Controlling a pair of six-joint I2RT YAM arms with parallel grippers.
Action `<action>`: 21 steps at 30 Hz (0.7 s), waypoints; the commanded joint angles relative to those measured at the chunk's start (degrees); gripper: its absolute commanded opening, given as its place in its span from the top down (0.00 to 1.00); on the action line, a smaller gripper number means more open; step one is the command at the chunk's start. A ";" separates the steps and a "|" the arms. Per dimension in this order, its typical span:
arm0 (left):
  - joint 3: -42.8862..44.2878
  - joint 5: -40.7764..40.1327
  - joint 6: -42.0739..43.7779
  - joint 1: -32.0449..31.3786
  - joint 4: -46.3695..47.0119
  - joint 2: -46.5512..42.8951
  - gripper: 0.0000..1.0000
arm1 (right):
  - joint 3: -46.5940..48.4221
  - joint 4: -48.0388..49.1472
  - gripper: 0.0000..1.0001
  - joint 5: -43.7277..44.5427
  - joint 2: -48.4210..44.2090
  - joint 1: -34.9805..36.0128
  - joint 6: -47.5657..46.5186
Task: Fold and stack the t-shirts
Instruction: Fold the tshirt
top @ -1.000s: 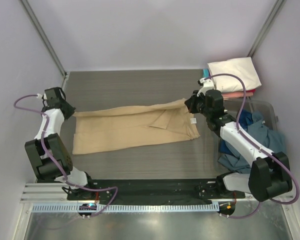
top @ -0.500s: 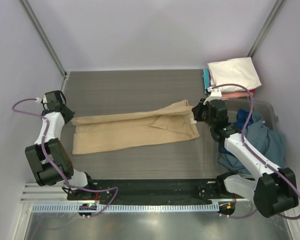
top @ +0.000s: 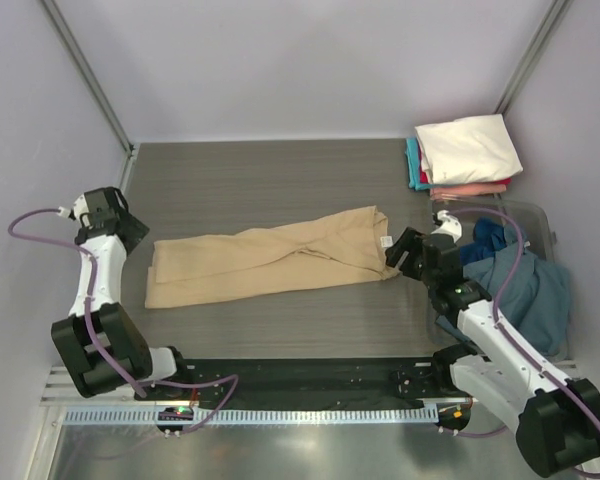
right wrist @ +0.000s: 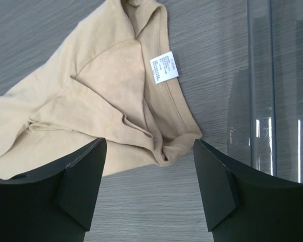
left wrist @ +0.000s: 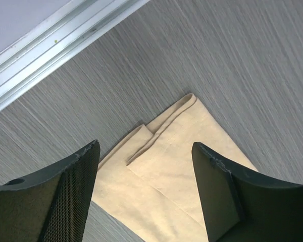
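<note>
Tan t-shirt (top: 270, 255) lies flat across the middle of the table (top: 280, 170) as a long narrow band running left to right, its sides folded in over the body. One arm sits at each end, probably so the band could be pulled straight between them. The left gripper (top: 132, 232) hangs by the left end of the band, jaws wide apart and holding nothing. From the left wrist the doubled hem corner shows on the wood between the fingers (left wrist: 65, 196), near the metal rail (left wrist: 65, 25). The right gripper (right wrist: 149, 143) sits off the right end, jaws likewise apart and empty, with the collar and its white label (right wrist: 164, 66) lying loose and a little rumpled below.

At the far right corner a finished stack waits, a cream-white shirt (top: 470, 148) on top of pink (top: 470, 188) and teal (top: 412, 165) ones. Just near of it a clear bin (top: 540, 215) holds unfolded blue shirts (top: 525, 285), apparently the supply.

The lengthwise fold looks done. The band likely needs folding end over end next, then moving onto the stack, and the wrinkled collar end may fold crookedly unless smoothed first
</note>
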 commanded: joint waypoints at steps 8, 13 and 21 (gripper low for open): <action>4.42 1.19 4.53 -11.22 0.09 2.71 0.31 | 8.82 4.69 0.25 -7.02 12.84 4.61 8.54; 8.64 -0.14 3.48 -23.54 -6.42 12.82 0.31 | 15.15 4.43 0.24 -6.40 25.78 8.84 12.94; 2.06 3.99 -5.93 -23.90 -5.11 23.10 0.32 | 22.53 3.20 0.23 -7.72 44.42 9.02 14.80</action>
